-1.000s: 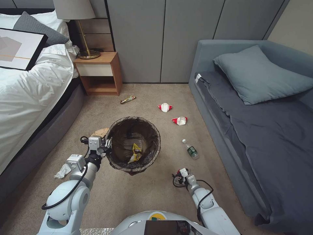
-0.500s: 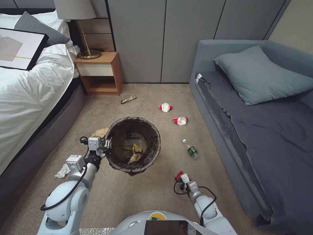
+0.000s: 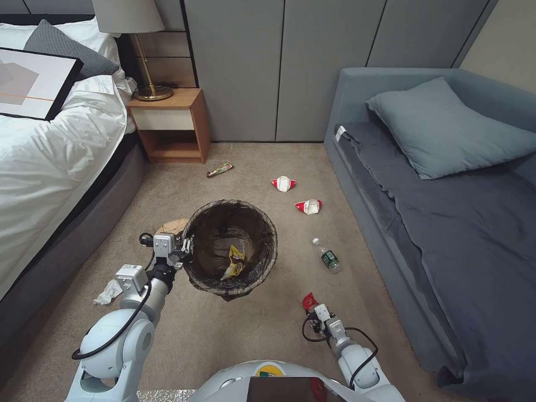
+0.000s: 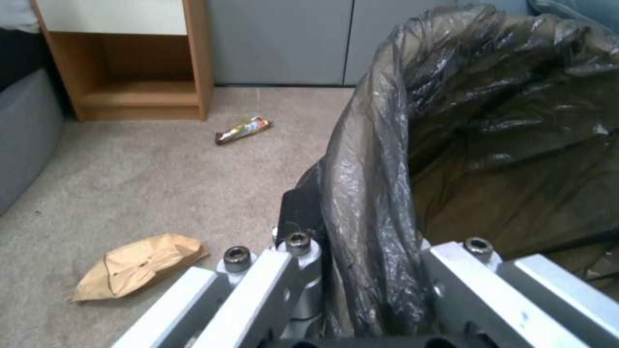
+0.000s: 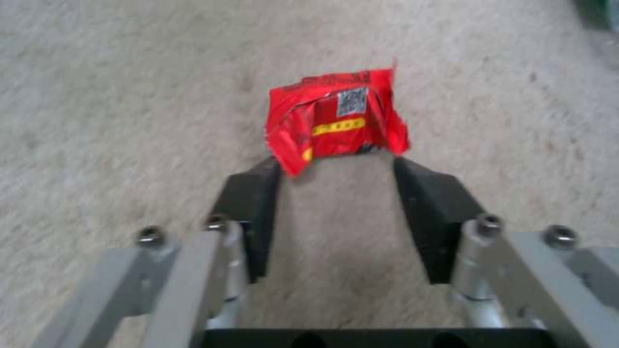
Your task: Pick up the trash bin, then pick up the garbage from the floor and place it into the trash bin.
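Beige carpet (image 3: 268,335) runs between a white bed (image 3: 50,162) on our left and a grey sofa (image 3: 446,223) on our right, with a wooden nightstand (image 3: 170,125) against the far wall. We hold the trash bin (image 3: 230,247) by its near-left rim with our left gripper (image 3: 181,249), its fingers clamped over the dark bag that lines it; a yellow snack wrapper (image 3: 234,262) lies inside. Our right gripper (image 3: 318,318) sits low over the carpet, fingers (image 5: 255,203) partly open and closing, with a red wrapper (image 5: 335,118) lying on the floor just at the fingertips, not gripped. Beyond it a clear bottle (image 3: 326,255) with a green label lies on its side near the sofa. Farther off we see two crushed red-and-white paper cups (image 3: 283,183) (image 3: 308,206) and a dark candy wrapper (image 3: 219,169) near the nightstand. A crumpled brown paper bag (image 4: 132,266) rests on the carpet just beside the bin's left side, and a white tissue (image 3: 107,291) lies near the bed.
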Controlling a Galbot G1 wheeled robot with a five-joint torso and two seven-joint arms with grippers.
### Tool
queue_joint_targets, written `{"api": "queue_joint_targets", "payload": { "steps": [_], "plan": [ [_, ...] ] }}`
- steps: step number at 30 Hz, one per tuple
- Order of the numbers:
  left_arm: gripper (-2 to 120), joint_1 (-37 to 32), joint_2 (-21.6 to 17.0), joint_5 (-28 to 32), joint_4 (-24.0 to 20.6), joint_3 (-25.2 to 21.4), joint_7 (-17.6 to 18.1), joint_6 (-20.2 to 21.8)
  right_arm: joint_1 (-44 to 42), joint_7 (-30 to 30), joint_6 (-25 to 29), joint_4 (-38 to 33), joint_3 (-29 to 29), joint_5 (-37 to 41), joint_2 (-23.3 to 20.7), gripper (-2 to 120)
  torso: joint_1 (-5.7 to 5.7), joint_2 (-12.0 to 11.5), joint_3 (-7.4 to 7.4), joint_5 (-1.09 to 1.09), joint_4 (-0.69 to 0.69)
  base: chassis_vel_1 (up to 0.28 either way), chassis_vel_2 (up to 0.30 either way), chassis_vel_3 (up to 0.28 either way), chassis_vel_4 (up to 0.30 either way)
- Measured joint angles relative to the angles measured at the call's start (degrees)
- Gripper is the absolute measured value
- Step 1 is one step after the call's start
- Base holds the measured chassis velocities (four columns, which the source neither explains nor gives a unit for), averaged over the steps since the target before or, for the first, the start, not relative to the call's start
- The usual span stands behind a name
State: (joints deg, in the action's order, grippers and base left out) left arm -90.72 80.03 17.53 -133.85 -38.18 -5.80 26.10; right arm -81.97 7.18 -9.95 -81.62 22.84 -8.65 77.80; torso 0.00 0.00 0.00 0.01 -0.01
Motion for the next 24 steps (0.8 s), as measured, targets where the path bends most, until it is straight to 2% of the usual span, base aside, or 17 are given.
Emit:
{"api": "queue_joint_targets", "payload": {
  "steps": [3, 4, 7, 8, 10, 24],
  "plan": [
    [7, 0.16, 0.03, -0.09, 0.0, 0.04, -0.02, 0.0, 1.17, -0.39, -0.2, 0.08, -0.21, 0.0, 0.02, 24, 0.0, 0.0, 0.0, 0.0, 0.01, 0.0, 0.0, 0.0, 0.0],
    [7, 0.16, 0.03, -0.09, 0.0, 0.04, -0.02, 0.0, 1.17, -0.39, -0.2, 0.08, -0.21, 0.0, 0.02, 24, 0.0, 0.0, 0.0, 0.0, 0.01, 0.0, 0.0, 0.0, 0.0],
    [7, 0.1, 0.06, -0.24, 0.0, 0.1, -0.04, 0.0, 1.69, -0.49, -0.26, 0.19, -0.28, 0.02, -0.07, 9, 0.0, 0.0, 0.0, -0.01, 0.01, 0.0, 0.0, 0.0, 0.0],
    [7, 0.1, 0.06, -0.24, 0.0, 0.1, -0.04, 0.0, 1.69, -0.49, -0.26, 0.19, -0.28, 0.02, -0.07, 9, 0.0, 0.0, 0.0, -0.01, 0.01, 0.0, 0.0, 0.0, 0.0],
    [7, 0.08, 0.04, -0.26, 0.0, 0.08, -0.07, 0.0, 1.7, -0.49, -0.26, 0.21, -0.26, 0.02, -0.16, 0, 0.0, 0.0, 0.0, -0.01, 0.01, 0.0, 0.0, 0.0, 0.0],
    [7, 0.07, -0.1, -0.63, 0.02, 0.27, -0.49, 0.06, 2.45, -0.23, -0.27, 0.49, -0.64, -0.35, -0.32, 0, 0.0, 0.0, 0.0, -0.01, 0.01, 0.0, 0.0, 0.0, 0.0]
  ]
}}
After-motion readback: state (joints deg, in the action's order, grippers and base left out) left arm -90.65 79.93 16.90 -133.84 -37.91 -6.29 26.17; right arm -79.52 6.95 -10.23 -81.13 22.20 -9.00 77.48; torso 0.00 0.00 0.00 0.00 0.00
